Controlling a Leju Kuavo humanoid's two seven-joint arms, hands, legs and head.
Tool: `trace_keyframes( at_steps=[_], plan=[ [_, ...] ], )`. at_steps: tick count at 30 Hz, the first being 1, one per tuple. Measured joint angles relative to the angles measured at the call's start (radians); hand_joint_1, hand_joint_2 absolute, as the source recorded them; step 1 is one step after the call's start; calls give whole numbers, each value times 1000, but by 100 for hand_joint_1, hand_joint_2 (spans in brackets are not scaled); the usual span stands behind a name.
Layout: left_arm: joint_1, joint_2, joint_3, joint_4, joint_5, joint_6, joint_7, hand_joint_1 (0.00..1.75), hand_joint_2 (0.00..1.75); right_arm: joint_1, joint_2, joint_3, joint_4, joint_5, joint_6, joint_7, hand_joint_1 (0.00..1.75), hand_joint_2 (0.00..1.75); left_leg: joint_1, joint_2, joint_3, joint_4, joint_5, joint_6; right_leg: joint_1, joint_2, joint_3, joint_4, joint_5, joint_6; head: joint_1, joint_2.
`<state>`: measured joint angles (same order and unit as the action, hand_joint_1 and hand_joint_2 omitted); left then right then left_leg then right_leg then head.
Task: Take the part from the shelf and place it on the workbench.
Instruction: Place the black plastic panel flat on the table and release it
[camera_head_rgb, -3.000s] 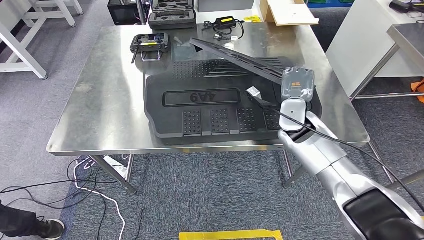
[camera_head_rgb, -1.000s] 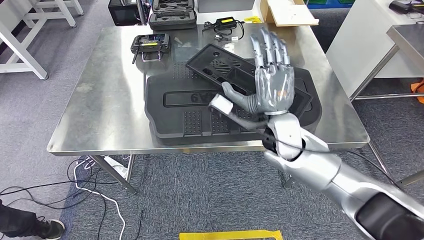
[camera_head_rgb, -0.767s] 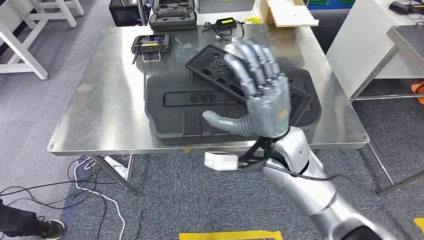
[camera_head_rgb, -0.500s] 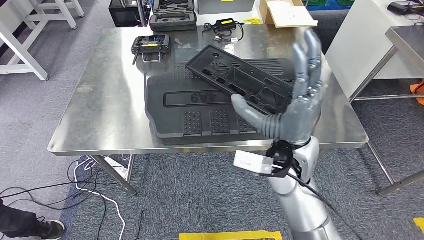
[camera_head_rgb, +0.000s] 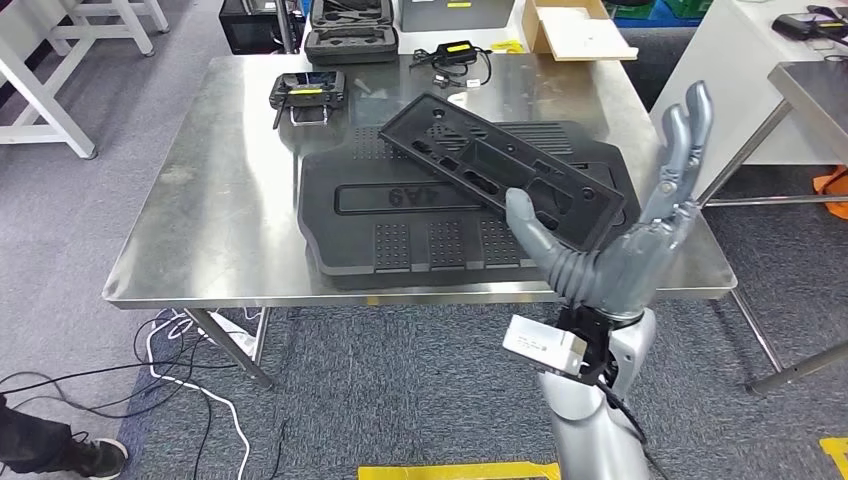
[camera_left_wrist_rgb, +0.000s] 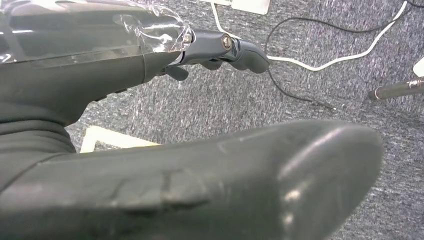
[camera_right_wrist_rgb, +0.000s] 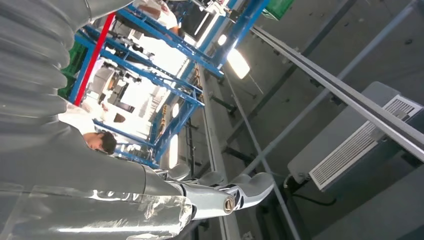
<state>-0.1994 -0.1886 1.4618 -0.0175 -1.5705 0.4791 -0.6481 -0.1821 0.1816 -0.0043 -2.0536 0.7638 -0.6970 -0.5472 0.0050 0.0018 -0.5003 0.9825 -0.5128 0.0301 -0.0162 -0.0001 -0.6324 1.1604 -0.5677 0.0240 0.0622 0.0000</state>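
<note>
A long black slotted panel (camera_head_rgb: 500, 165) lies slantwise on top of a large black moulded part (camera_head_rgb: 400, 215) on the steel workbench (camera_head_rgb: 220, 200). My right hand (camera_head_rgb: 620, 250) is raised off the bench's front right edge, fingers spread upward and thumb pointing toward the panel, holding nothing and touching nothing. In the right wrist view the same hand (camera_right_wrist_rgb: 150, 200) shows against the ceiling, empty. In the left wrist view my left hand (camera_left_wrist_rgb: 150, 65) hangs over grey carpet with its fingers apart and nothing in it.
A handheld controller (camera_head_rgb: 308, 90), a black case (camera_head_rgb: 348, 25), a charger with a yellow label (camera_head_rgb: 455, 52) and a cardboard box (camera_head_rgb: 575, 25) sit along the bench's far side. A white table (camera_head_rgb: 720, 70) stands at right. Cables (camera_head_rgb: 180, 370) lie under the bench's left side.
Three seconds ago my right hand held the long panel's end above the moulded part. The panel now lies flat there, released, and the hand has drawn back and to the right, open.
</note>
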Motion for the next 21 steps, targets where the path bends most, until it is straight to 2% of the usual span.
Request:
trace_keyframes(
  at_steps=[1,2,3,4,5,7,8,11,13,14,16,17,18,19,21],
  plan=[
    [1,0,0,0,0,0,0,0,0,4,0,-1,-2,3,0,7,0,175,1,1,-1,0,0,1,-2,0,-30,61,-26,5,1,0],
    [2,0,0,0,0,0,0,0,0,10,0,-2,-3,8,0,17,0,175,3,2,-2,1,0,0,-5,0,-54,108,-38,9,2,0],
    [3,0,0,0,0,0,0,0,0,16,0,-3,-4,13,0,29,0,175,5,2,-2,2,-1,-2,-8,0,-64,125,-31,13,2,0],
    [4,-1,0,0,0,0,0,0,0,20,-1,-4,-5,19,0,43,0,175,9,2,-2,5,-3,-6,-11,0,-56,103,-5,17,2,0],
    [4,-1,0,0,0,0,-1,0,0,23,-1,-4,-7,26,0,56,0,175,13,1,-1,10,-7,-11,-16,-1,-31,48,33,21,3,0],
    [4,-2,0,0,0,0,-1,0,0,26,-3,-4,-12,37,0,80,0,175,17,-1,-5,25,-19,-28,-18,2,18,-64,80,26,6,0],
    [3,-2,0,0,0,0,-1,0,0,28,-4,-4,-15,43,0,91,0,175,16,-1,-9,32,-23,-37,-17,4,29,-94,85,21,7,0],
    [3,-2,0,0,0,0,-1,0,0,36,-8,-4,-21,59,0,121,0,175,15,-2,-16,39,-25,-52,-12,10,25,-101,78,-4,0,0],
    [3,-2,0,0,0,0,-1,0,0,38,-11,-4,-24,68,0,139,0,175,16,-1,-26,67,-48,-60,-13,8,24,-103,80,-17,-5,0],
    [3,-2,0,0,0,0,-1,0,0,38,-13,-4,-26,70,0,147,0,175,16,-1,-42,108,-74,-62,-14,5,24,-105,81,-23,-8,0],
    [4,-2,0,0,0,0,-1,0,0,41,-17,-4,-29,71,0,158,0,175,14,-1,-96,232,-136,-63,-10,1,23,-105,82,-30,-14,0],
    [5,-2,0,0,0,0,-1,0,0,43,-20,-4,-29,71,0,161,0,175,13,-1,-121,287,-156,-62,-7,0,22,-105,82,-33,-15,0],
    [6,-2,0,0,0,0,-1,0,0,45,-22,-4,-29,71,0,163,0,175,13,-1,-135,317,-158,-60,-4,-1,21,-104,83,-35,-16,0],
    [7,-2,0,0,1,0,-2,0,0,47,-24,-4,-29,72,0,165,0,175,11,-1,-132,309,-141,-56,-2,-1,21,-104,83,-36,-16,0],
    [7,-2,1,0,1,2,-2,0,0,47,-26,-4,-29,74,0,166,0,175,5,-1,-80,193,-71,-42,1,-1,22,-104,84,-37,-17,0]
  ],
)
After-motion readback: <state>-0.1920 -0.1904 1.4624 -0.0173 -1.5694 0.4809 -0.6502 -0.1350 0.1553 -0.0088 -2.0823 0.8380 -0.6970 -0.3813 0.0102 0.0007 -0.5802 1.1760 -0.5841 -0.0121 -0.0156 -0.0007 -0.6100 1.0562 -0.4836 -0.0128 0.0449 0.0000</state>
